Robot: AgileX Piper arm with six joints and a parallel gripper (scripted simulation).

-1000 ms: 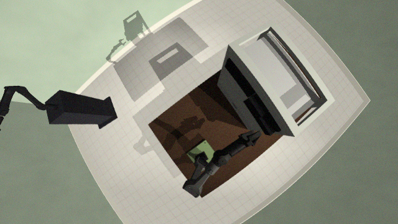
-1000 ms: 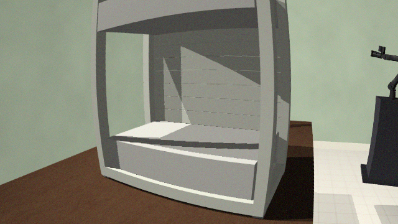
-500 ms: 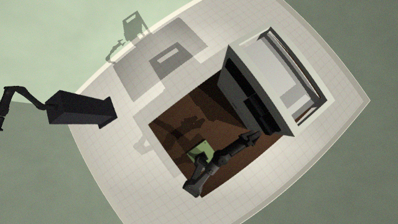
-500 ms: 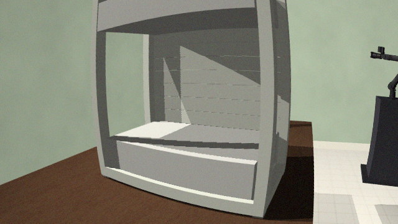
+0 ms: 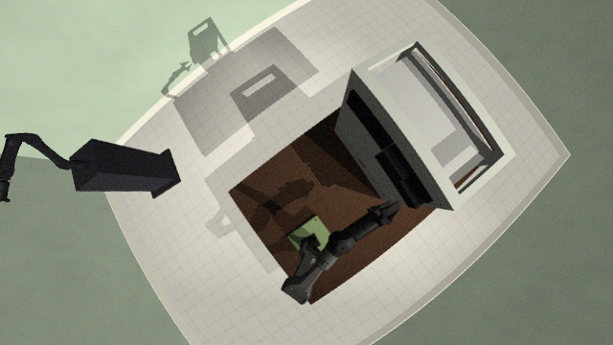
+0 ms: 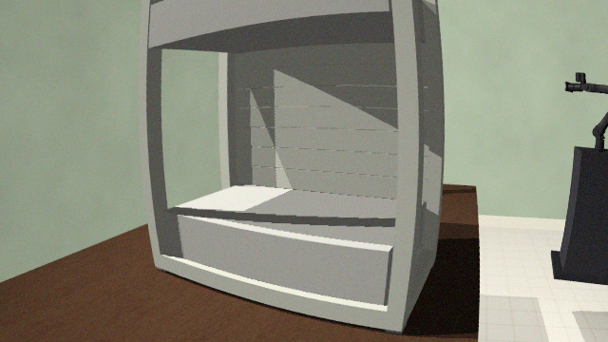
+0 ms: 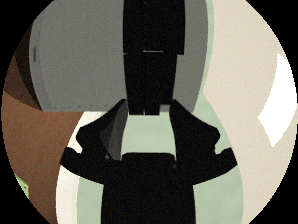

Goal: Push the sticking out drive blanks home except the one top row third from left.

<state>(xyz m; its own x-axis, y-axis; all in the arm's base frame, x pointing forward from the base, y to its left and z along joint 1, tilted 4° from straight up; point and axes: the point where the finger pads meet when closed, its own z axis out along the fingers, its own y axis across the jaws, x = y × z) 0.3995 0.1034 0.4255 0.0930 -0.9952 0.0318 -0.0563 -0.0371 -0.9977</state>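
The grey rack (image 5: 421, 129) stands on the brown table top (image 5: 306, 192). Its dark chassis front (image 5: 399, 174) faces my arm (image 5: 335, 244). The single drive blanks cannot be told apart in the overhead view. My gripper (image 5: 390, 208) is close to the near end of that front, not touching it as far as I can tell. In the wrist view my gripper (image 7: 148, 105) is open and empty, its fingers spread. A dark, upright part of the chassis front (image 7: 154, 36) stands ahead of it against the grey rack wall. The exterior view shows only the rack's open back (image 6: 285, 166), not the front or my arm.
The arm's green base (image 5: 310, 232) sits on the table near its front edge. A black pedestal carrying another robot arm is off the table to the left and also shows in the exterior view (image 6: 584, 214). Pale tiled floor surrounds the table.
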